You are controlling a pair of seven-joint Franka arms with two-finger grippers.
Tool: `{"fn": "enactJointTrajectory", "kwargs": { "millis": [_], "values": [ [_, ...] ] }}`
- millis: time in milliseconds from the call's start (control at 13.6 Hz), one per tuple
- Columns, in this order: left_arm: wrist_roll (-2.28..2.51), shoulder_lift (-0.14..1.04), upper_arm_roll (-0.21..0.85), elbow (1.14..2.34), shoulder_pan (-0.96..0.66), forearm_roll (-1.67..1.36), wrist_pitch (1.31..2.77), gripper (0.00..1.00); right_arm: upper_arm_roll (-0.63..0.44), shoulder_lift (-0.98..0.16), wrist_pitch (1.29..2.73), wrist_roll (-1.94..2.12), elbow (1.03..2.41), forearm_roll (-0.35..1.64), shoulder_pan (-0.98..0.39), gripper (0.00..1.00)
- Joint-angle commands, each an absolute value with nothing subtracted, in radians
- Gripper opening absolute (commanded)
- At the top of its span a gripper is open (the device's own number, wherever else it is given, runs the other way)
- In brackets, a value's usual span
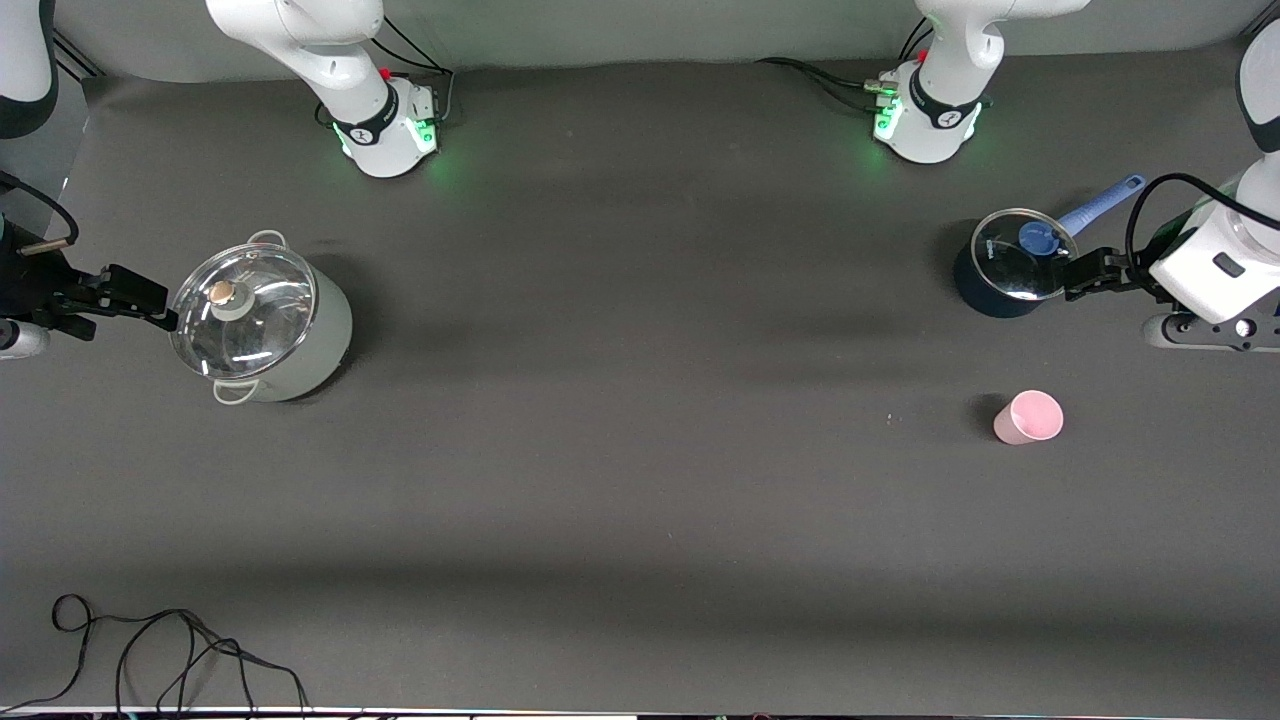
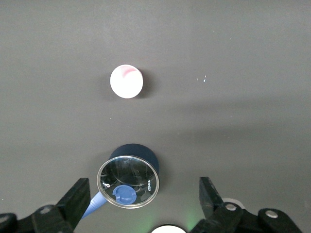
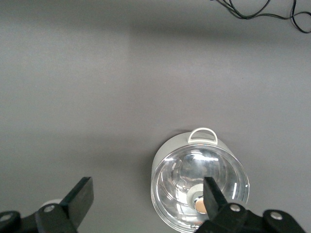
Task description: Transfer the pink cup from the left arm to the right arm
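Observation:
The pink cup (image 1: 1030, 417) (image 2: 126, 81) stands upright on the dark mat toward the left arm's end of the table, nearer to the front camera than the small dark-blue pot. My left gripper (image 1: 1085, 272) (image 2: 144, 188) hangs open over the edge of that pot, well apart from the cup, with nothing between its fingers (image 2: 77, 199). At the right arm's end of the table, my right gripper (image 1: 150, 300) (image 3: 147, 189) is open and empty beside the rim of the big grey pot.
A grey pot with a glass lid (image 1: 265, 320) (image 3: 199, 182) sits toward the right arm's end. A dark-blue saucepan with glass lid and blue handle (image 1: 1005, 265) (image 2: 130, 179) sits toward the left arm's end. A black cable (image 1: 170, 650) lies along the near edge.

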State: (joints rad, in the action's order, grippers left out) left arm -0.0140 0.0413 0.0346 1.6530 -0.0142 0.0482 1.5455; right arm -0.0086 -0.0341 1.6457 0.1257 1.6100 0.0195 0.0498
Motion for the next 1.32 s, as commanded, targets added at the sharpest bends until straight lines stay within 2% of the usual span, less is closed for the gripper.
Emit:
{"fn": "enactJointTrajectory", "kwargs": {
  "millis": [0, 220, 367, 733, 1246],
  "values": [
    [-0.081, 0.057, 0.034, 1.616, -0.002, 0.038, 1.525, 1.00, -0.014, -0.028, 1.637, 0.147, 1.608, 0.008, 0.048, 1.00],
    [-0.272, 0.106, 0.034, 1.543, 0.049, 0.038, 1.477, 1.00, -0.014, -0.028, 1.637, 0.147, 1.608, 0.008, 0.049, 1.00],
    [-0.427, 0.113, 0.034, 1.542, 0.098, 0.038, 1.483, 1.00, -0.014, -0.028, 1.637, 0.147, 1.609, 0.008, 0.048, 1.00],
    [-0.794, 0.159, 0.034, 1.529, 0.196, 0.017, 1.557, 1.00, -0.015, -0.028, 1.637, 0.147, 1.608, 0.009, 0.049, 1.00],
    [-1.283, 0.273, 0.034, 1.529, 0.379, -0.193, 1.638, 1.00, -0.014, -0.026, 1.624, 0.147, 1.605, 0.008, 0.049, 1.00]
  ]
}}
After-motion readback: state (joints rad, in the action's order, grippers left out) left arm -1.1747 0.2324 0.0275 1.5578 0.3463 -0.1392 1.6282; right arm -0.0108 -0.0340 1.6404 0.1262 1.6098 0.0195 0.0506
